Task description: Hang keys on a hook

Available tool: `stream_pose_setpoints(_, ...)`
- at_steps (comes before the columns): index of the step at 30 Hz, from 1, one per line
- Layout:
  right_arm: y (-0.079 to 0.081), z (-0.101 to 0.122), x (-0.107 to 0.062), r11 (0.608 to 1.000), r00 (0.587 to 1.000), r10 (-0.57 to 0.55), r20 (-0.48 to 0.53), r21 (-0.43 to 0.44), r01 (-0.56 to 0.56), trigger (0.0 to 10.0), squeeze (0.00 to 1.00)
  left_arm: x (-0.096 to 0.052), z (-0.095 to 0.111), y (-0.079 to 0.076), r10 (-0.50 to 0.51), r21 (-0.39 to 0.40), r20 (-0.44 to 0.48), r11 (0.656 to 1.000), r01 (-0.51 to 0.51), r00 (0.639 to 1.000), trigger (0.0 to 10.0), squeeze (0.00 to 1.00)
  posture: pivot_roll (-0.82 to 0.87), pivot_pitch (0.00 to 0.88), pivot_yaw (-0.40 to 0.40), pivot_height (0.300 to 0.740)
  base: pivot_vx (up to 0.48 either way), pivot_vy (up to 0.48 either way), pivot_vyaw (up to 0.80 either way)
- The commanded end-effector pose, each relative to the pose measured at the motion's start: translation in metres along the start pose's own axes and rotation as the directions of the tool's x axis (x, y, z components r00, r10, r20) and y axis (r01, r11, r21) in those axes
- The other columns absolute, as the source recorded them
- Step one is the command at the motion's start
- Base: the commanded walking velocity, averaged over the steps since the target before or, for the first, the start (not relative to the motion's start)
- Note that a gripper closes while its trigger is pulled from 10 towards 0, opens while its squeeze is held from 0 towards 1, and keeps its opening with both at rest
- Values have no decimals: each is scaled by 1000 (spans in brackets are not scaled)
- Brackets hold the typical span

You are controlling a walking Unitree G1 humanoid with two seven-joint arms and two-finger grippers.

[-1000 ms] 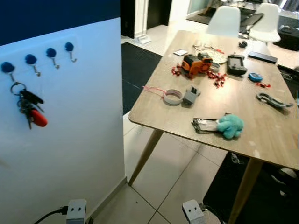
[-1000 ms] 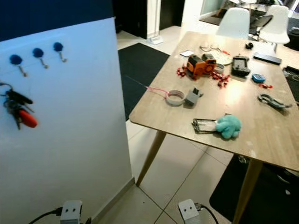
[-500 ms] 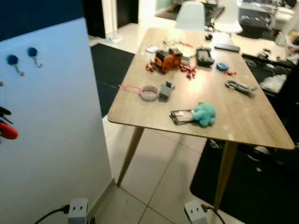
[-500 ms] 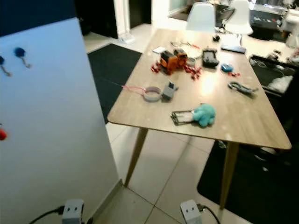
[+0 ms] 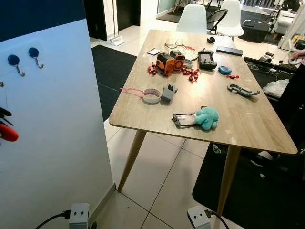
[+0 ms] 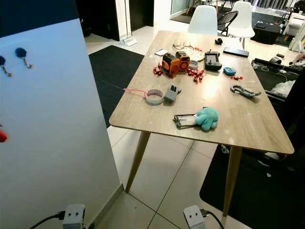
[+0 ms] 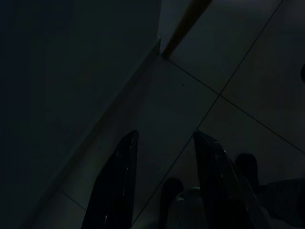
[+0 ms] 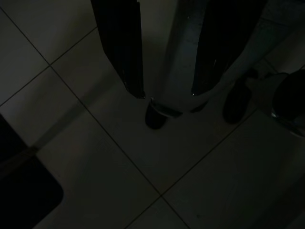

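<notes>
Two blue hooks point(image 5: 21, 56) show on the white panel point(image 5: 57, 143); the view has swung right, leaving the hung keys point(image 5: 5, 129) at its left edge; left claw point(image 7: 164, 183) and right claw point(image 8: 167, 90) hang open, empty; task looks done

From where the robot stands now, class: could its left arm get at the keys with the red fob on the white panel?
Probably not without lifting first. The left end effector hangs low over the floor tiles, fingers apart, while the keys hang high on the white panel. Nothing visibly blocks the way.
</notes>
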State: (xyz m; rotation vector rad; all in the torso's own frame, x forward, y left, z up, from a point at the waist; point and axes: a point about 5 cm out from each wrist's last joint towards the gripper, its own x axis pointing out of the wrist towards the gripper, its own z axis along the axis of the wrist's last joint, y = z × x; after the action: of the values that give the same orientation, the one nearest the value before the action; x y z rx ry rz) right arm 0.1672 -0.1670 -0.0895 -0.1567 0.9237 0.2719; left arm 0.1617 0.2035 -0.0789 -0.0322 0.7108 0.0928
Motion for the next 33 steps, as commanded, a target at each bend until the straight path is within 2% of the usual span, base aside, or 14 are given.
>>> stream_pose_setpoints(1,-2,-2,-1,1000,1000,-6,-15,15,6,10000,0,-2,-5,1,3,-2,-21,1000,-3,1000,10000,0,64,76,-44,740,0,0,0)
stream_pose_setpoints(6,-2,-3,-1,999,1000,-6,-15,31,7,10000,0,-2,-5,1,3,-1,-24,1000,-3,1000,10000,0,65,70,-44,740,0,0,-341)
stream_pose_setpoints(23,0,-2,0,1000,1000,-7,-9,25,7,10000,0,-2,-4,2,-5,11,-15,1000,5,1000,10000,0,69,63,-42,740,0,0,0)
stream_pose_setpoints(33,-1,-3,-1,1000,1000,-12,-7,27,12,10000,0,-2,-4,1,-8,9,-19,1000,8,1000,10000,0,66,66,-41,740,0,-424,0)
